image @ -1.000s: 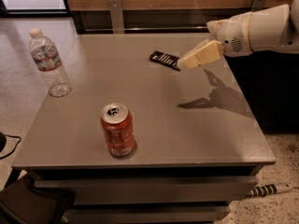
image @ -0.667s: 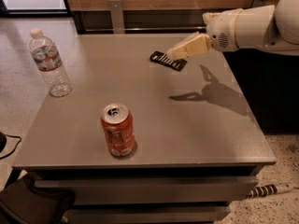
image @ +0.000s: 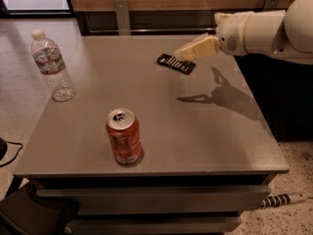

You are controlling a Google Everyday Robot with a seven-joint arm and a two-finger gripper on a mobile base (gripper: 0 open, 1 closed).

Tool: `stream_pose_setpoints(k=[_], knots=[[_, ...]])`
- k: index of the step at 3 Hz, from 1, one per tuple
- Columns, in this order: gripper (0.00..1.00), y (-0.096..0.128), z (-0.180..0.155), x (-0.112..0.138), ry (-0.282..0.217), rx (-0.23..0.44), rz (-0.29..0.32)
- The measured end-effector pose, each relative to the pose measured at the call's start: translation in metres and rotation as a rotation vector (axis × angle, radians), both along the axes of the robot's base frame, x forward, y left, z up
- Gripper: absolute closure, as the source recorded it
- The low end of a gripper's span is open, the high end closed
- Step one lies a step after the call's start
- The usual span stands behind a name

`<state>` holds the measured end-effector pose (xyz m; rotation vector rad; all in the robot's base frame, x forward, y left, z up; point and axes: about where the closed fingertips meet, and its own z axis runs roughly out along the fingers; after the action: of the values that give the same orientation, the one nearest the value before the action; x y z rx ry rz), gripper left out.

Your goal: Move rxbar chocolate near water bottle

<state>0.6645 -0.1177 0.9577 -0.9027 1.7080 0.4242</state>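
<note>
Pincer [image: 183,54] shifted left over rxbar chocolate [image: 175,64], grip unclear, open tabletop [image: 122,80] toward water bottle [image: 51,65] at left edge

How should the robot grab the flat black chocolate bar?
From above, pinching the rxbar chocolate across its narrow width: it lies flat on the table, so no tall side sticks up. The gripper shows over its back edge already.

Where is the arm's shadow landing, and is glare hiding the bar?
Camera view: the gripper shows over the middle of the back edge of the rxbar chocolate, and its dark shadow falls on the table to the front right, off the bar. Camera view: only a soft sheen on the tabletop; the bar's white lettering shows.
</note>
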Motion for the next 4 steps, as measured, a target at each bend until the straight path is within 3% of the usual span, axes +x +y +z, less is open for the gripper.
stream_pose_setpoints(k=[2,3,4], knots=[[0.00,-0.037,-0.036,0.027,-0.048,0.037,-0.071],[0.00,-0.051,-0.055,0.048,-0.062,0.044,-0.046],[0.00,-0.054,-0.066,0.066,-0.043,0.039,0.013]])
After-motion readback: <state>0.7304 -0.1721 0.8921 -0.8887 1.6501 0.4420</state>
